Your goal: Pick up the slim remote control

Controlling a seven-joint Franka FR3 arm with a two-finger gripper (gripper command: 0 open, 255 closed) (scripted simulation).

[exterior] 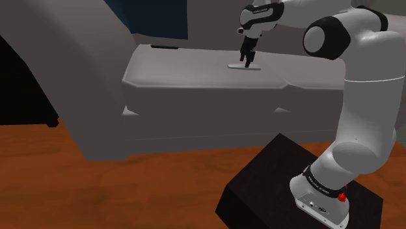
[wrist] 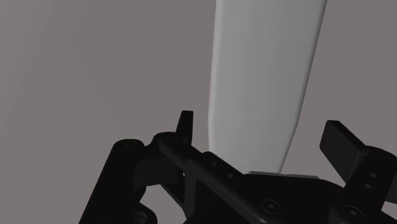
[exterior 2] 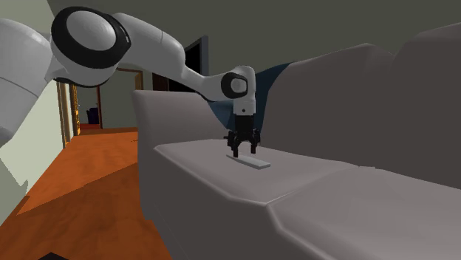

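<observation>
I've got the gripper [wrist: 263, 133] set nose-down over the slim remote control [wrist: 267, 76], which lies flat on the grey seat cushion [exterior: 182, 68] of the sofa, well in from the front edge. The jaws stand apart, one black finger on each long side of the pale remote. I judge they straddle the narrow width because that is the only span a flat thing like this offers. Nothing is clamped: in the wrist view a thin strip of cushion shows between each finger and the remote's edge, and the strip is narrower on one side, so I'd expect the remote to slide a little as I close. The vertical approach makes sense, since the remote lies flush and can only be caught from above. The wrist view gives me the straddle and the alignment along the remote's length, but says little about height. The second exterior view fills that in, with the gripper [exterior 2: 240, 150] low and its tips down near the remote [exterior 2: 257, 164], roughly over the middle. The shoulder view shows the gripper [exterior: 247, 64] over the remote [exterior: 234, 66] and the arm's long reach from the stand [exterior: 273, 175].
</observation>
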